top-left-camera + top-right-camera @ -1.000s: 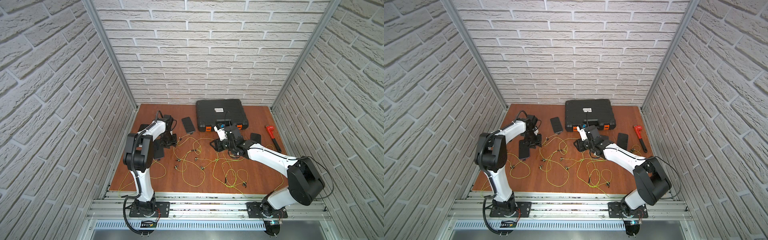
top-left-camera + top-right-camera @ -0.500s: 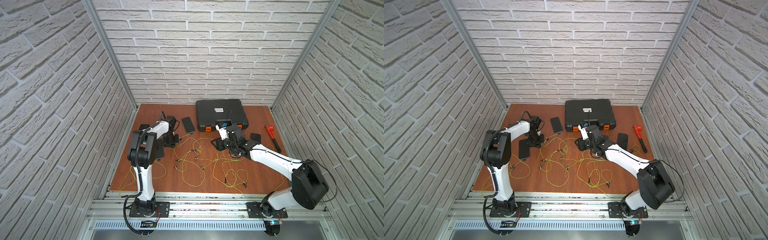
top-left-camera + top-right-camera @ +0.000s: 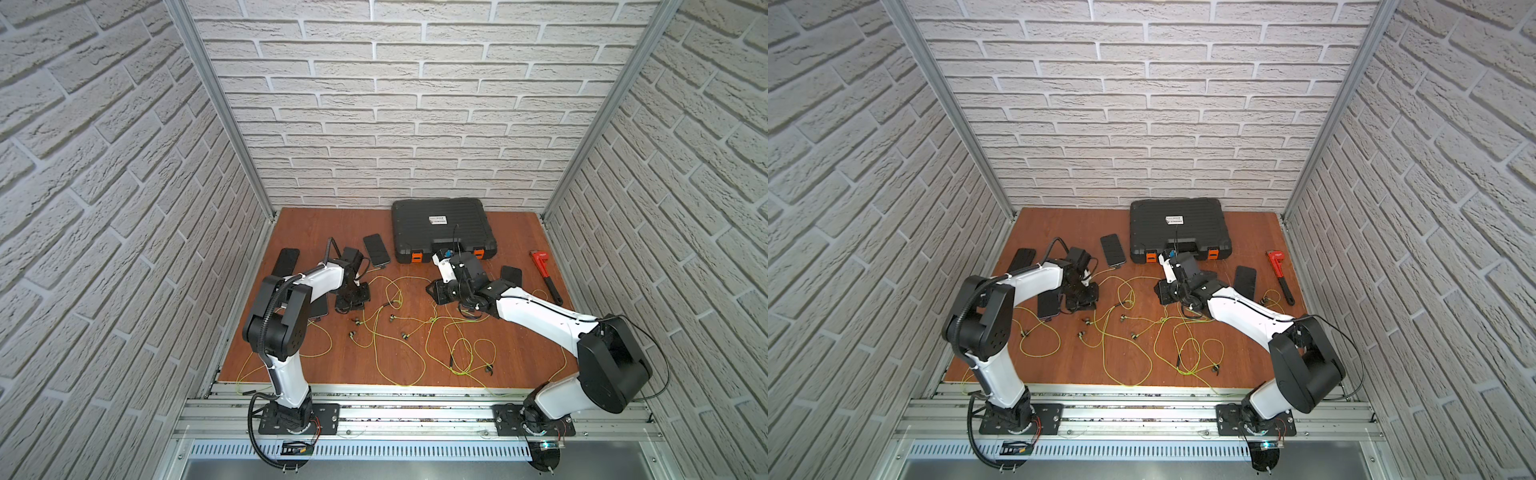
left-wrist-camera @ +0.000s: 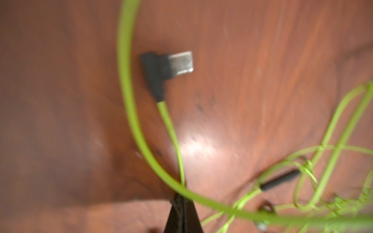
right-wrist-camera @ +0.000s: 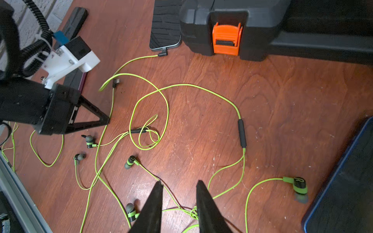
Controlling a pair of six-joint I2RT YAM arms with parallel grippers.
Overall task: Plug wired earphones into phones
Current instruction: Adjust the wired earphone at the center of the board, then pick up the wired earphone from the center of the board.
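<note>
Aluminium rail (image 3: 415, 411) at the near edge carries the bases of two white-and-black robot arms, seen from above. Beyond it, wired earphones (image 5: 168, 107) with thin yellow-green cables lie in tangled loops across the middle of a reddish-brown wooden table (image 3: 519, 353), with dark earbuds scattered among them. The right tool (image 5: 179, 184) hovers low over this tangle with its two black fingers apart, and a cable runs just beside one tip. Toward the left side, the left tool (image 4: 182, 203) has its fingers pressed together, clamped on one cable a little below its dark angled plug (image 4: 159, 72), which shows against bare wood. Flat black phones (image 3: 377, 250) lie farther back: one partly under the left arm, one near the left wall, one just beside the right arm, and one just left of the case with a plug at its near edge. Against the far wall sits a black ribbed case (image 3: 442, 228) with orange latches, and a red wrench (image 3: 544, 270) lies to its right.
</note>
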